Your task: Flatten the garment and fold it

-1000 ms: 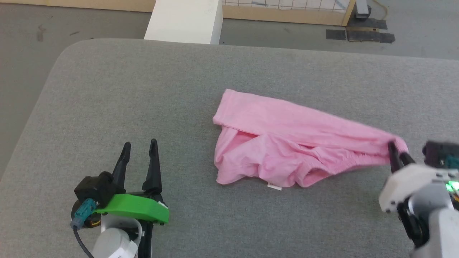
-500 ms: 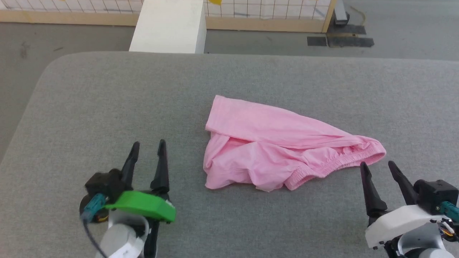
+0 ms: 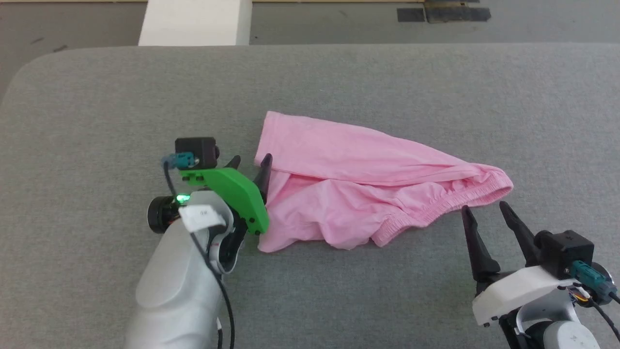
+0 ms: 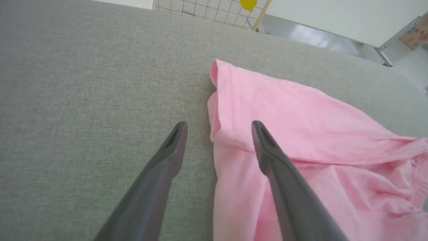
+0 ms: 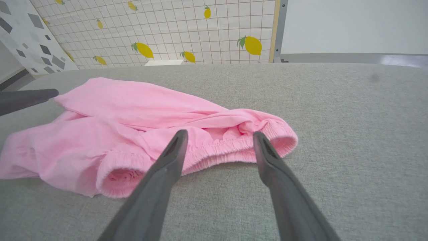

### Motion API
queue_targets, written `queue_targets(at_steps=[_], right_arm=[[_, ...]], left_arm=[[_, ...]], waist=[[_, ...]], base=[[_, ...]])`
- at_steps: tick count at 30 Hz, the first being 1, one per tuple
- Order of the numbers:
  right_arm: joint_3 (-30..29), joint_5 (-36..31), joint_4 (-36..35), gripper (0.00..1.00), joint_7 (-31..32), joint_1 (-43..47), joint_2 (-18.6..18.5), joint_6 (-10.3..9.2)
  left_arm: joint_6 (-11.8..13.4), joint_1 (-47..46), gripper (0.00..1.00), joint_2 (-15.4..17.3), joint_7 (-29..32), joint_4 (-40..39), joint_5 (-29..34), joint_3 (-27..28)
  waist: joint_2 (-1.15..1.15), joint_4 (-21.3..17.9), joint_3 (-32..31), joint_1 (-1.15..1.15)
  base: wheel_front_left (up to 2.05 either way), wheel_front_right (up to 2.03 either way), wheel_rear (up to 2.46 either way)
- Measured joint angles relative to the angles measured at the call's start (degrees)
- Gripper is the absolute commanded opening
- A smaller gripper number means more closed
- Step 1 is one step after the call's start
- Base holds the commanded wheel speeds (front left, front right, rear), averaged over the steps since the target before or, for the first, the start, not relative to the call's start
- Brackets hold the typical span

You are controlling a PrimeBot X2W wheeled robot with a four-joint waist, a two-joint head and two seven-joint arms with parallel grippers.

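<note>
The garment [image 3: 363,160] lies crumpled on the grey surface [image 3: 97,97], roughly in the middle, its leg end to the left and its gathered waistband [image 3: 436,208] to the right and nearer side. The left jaws stand open at the garment's left edge with nothing between them. From the left wrist view they straddle that edge, one finger [image 4: 167,157] over bare surface [image 4: 83,83] and the other finger [image 4: 267,157] over the pink cloth [image 4: 284,110], close to a folded-over hem; whether either tip presses down cannot be told. The right jaws are also spread wide and hold nothing. They sit on the near side of the garment's right end, fingertips [image 3: 467,213] just short of the waistband and apart from it. The head view gives the whole outline of the garment and a green cover [image 3: 237,194] on the left wrist, plus a white block [image 3: 193,22] beyond the far edge. The right wrist view, low over the surface [image 5: 351,117], looks into the garment [image 5: 133,107] from the waistband [image 5: 234,147] side. It brings out the rolled opening at the near left, a dark tip of the left arm's finger [image 5: 30,98] at the garment's far left, and a grid panel printed with lemons [image 5: 200,26] behind.
</note>
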Motion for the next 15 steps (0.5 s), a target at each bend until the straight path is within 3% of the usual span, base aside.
queue_targets(at_steps=[8, 10, 11, 15], right_arm=[[0.9, 0.2, 1.0, 1.00, -0.5, -1.0, 0.0, 0.00], [0.9, 0.3, 1.2, 1.00, -0.5, -1.3, 0.0, 0.00], [0.9, 0.3, 1.3, 1.00, -0.6, -1.4, 0.0, 0.00], [0.9, 0.4, 1.6, 1.00, -0.6, -1.5, 0.0, 0.00]], left_arm=[[2.2, -3.6, 1.00, 0.0, 8.8, 2.2, -1.9, -0.3], [2.3, -3.8, 0.20, 0.0, 9.2, 1.9, -2.0, -0.3], [2.4, -3.8, 0.00, 0.0, 9.5, 1.7, -2.1, -0.4], [2.0, -3.8, 0.00, 0.1, 7.7, -0.2, -2.2, -0.8]], waist=[[0.00, -1.9, 2.0, 0.00], [0.00, -2.1, 2.3, 0.00], [0.00, -2.2, 2.4, 0.00], [0.00, -2.1, 2.1, 0.00]], base=[[0.00, 0.00, 0.00], [0.00, 0.00, 0.00], [0.00, 0.00, 0.00], [0.00, 0.00, 0.00]])
